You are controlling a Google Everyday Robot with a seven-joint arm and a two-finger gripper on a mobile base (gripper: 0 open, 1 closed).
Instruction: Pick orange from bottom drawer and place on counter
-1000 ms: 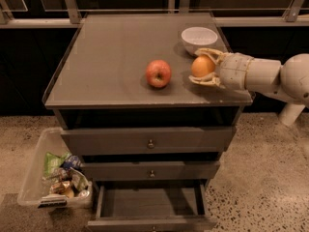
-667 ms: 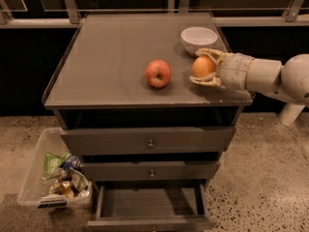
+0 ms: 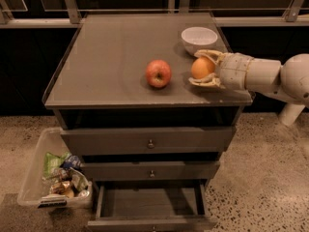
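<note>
tool (image 3: 194, 68) releasing orange (image 3: 202, 67) at desk (image 3: 111, 57) right edge, just right of apple (image 3: 158, 73); bottom drawer (image 3: 149, 204) open.

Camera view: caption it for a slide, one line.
End effector releases the orange near the counter's front edge, apple beside it; bottom drawer open.

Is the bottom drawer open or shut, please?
Open: the bottom drawer is pulled out, its floor visible. The end effector releases the orange over the counter.

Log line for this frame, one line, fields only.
phase: place | gripper: opening around orange, at counter right edge | bottom drawer: open | apple, bowl: on counter
</note>
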